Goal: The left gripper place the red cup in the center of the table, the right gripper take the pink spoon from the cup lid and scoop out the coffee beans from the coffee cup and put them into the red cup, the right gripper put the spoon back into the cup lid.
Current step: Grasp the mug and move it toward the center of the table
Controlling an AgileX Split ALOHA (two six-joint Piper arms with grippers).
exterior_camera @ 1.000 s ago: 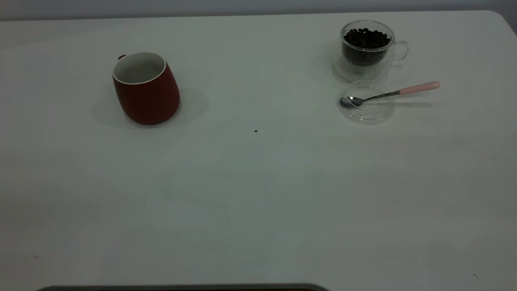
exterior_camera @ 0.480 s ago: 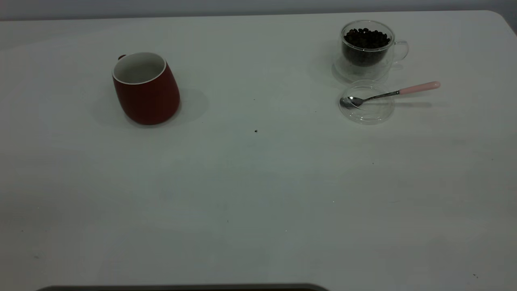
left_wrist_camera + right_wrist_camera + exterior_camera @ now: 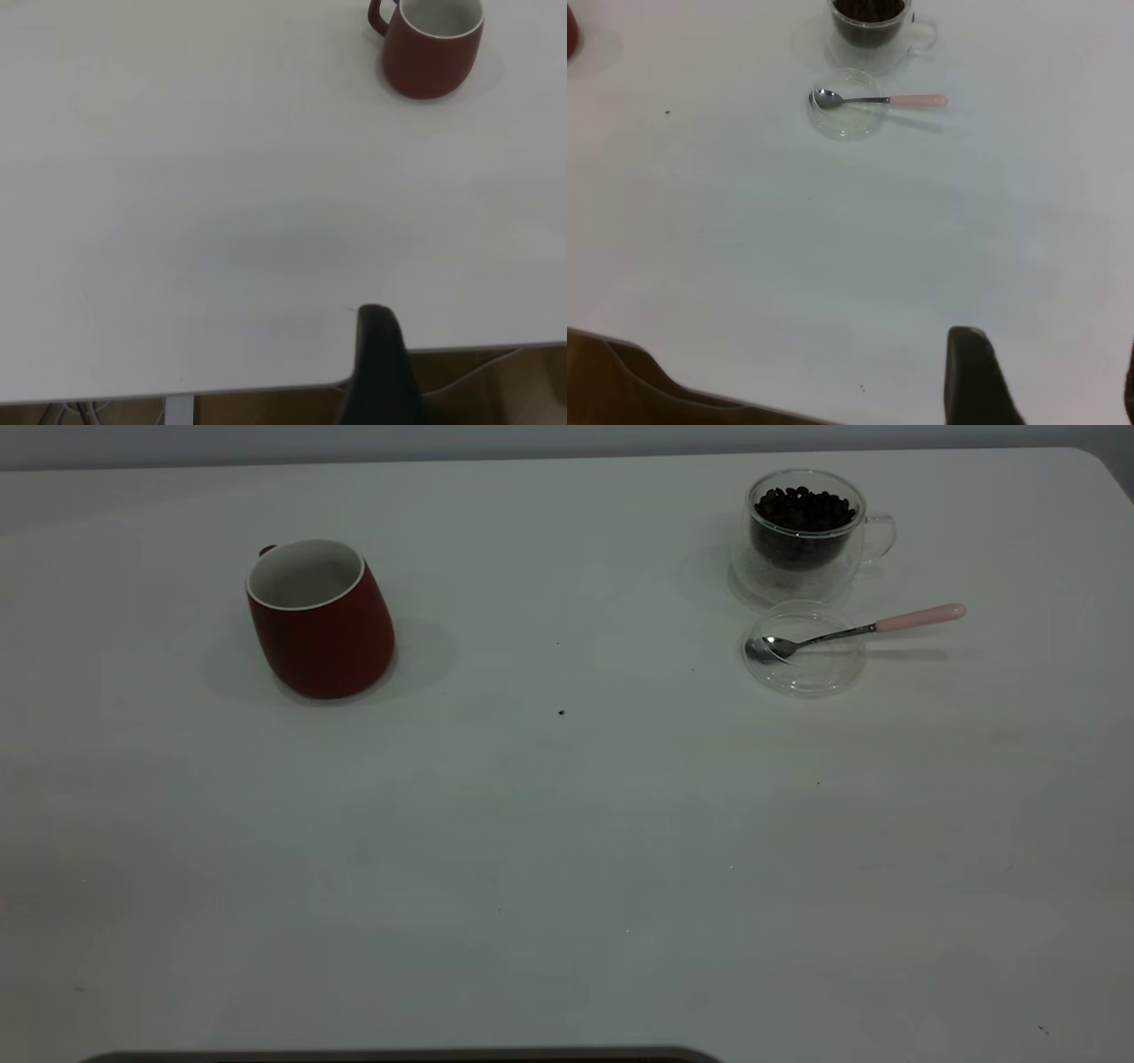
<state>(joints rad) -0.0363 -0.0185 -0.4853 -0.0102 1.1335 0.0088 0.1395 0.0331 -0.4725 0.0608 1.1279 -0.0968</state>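
Presently the red cup (image 3: 320, 618) stands upright on the left half of the table (image 3: 567, 850), well short of the centre, its white interior bare and its small handle turned toward the far edge. No gripper touches it. In the left wrist view the cup (image 3: 431, 44) sits far off, and only one dark finger (image 3: 379, 367) of the left gripper shows, at the table's near edge — whether that gripper is open or closed cannot be told.

On the right half, near the far edge, the coffee cup (image 3: 804, 536) stands upright, filled with coffee beans (image 3: 803, 509). Just beside it, on the nearer side, lies the cup lid (image 3: 804, 648) flat on the table. The pink spoon (image 3: 855, 631) rests with its metal bowl inside the lid and its pink handle reaching out over the rim to the right.

The right wrist view shows the lid (image 3: 845, 113) and spoon (image 3: 879, 99) far off, untouched. Of the right gripper, one dark finger (image 3: 976, 381) shows clearly and another only at the picture's edge, well apart from it — jaws spread, holding nothing.
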